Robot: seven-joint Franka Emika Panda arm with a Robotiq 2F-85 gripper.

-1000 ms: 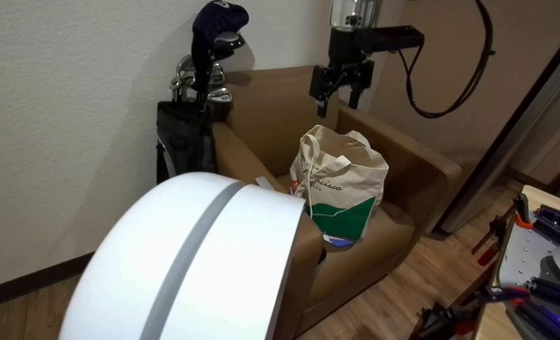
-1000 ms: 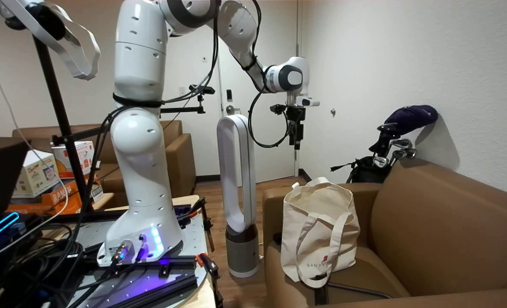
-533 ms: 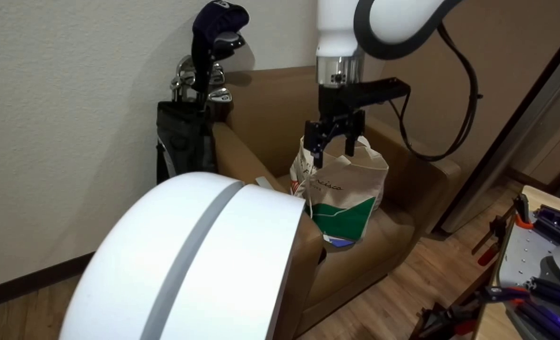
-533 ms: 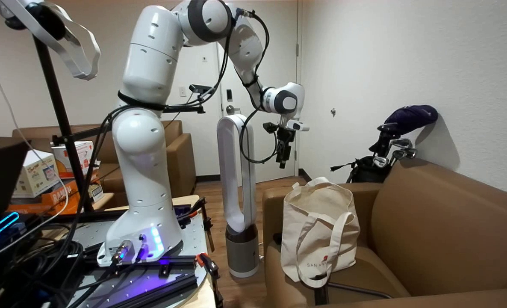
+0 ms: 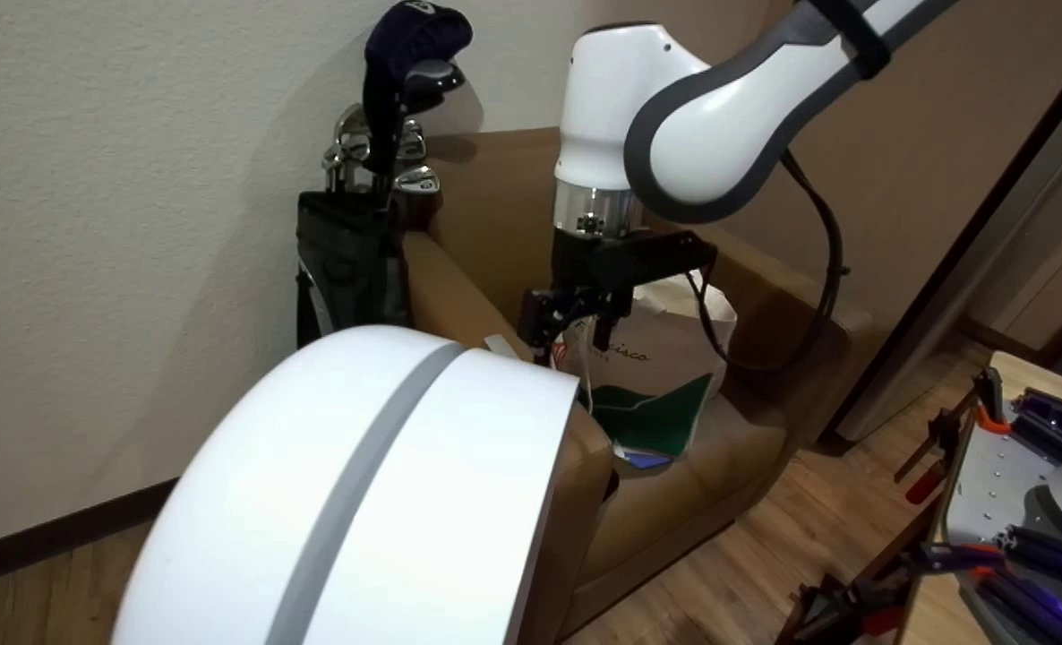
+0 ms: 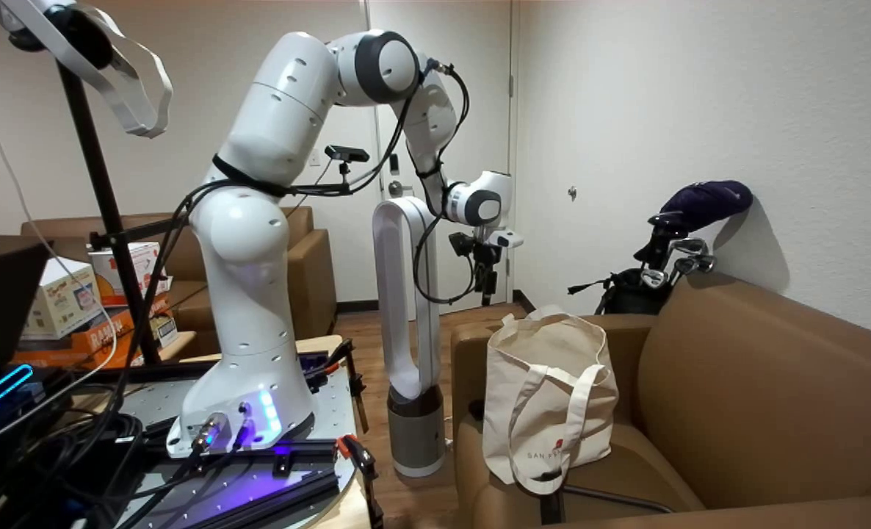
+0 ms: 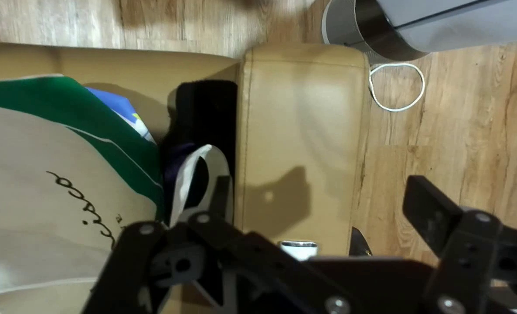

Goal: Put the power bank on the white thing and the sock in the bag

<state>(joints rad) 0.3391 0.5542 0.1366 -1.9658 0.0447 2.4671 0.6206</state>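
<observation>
The power bank [image 5: 501, 347], a silver-grey slab, lies on the brown armrest [image 7: 302, 131]; in the wrist view only one bright end of it [image 7: 299, 250] shows past the gripper's body. The white thing [image 5: 423, 502] fills the lower foreground; in an exterior view it is a tall loop-shaped fan [image 6: 428, 308]. The cream bag [image 5: 647, 421] stands on the armchair seat, its top open [image 6: 546, 411]. My gripper [image 5: 571, 348] is open and empty above the armrest, between the white thing and the bag. A dark cloth-like item [image 7: 206, 109] lies between bag and armrest; I cannot tell whether it is the sock.
A golf bag [image 5: 352, 260] with clubs stands behind the armchair. A blue card [image 5: 646, 460] lies under the bag's front. A white cord [image 7: 398, 108] lies on the floor by the fan's base [image 6: 415, 441]. The robot's table [image 6: 333, 419] has clamps at its edge.
My open gripper has come down, and in an exterior view it has moved left from above the bag to over the armrest. The bag, power bank and white thing have not moved.
</observation>
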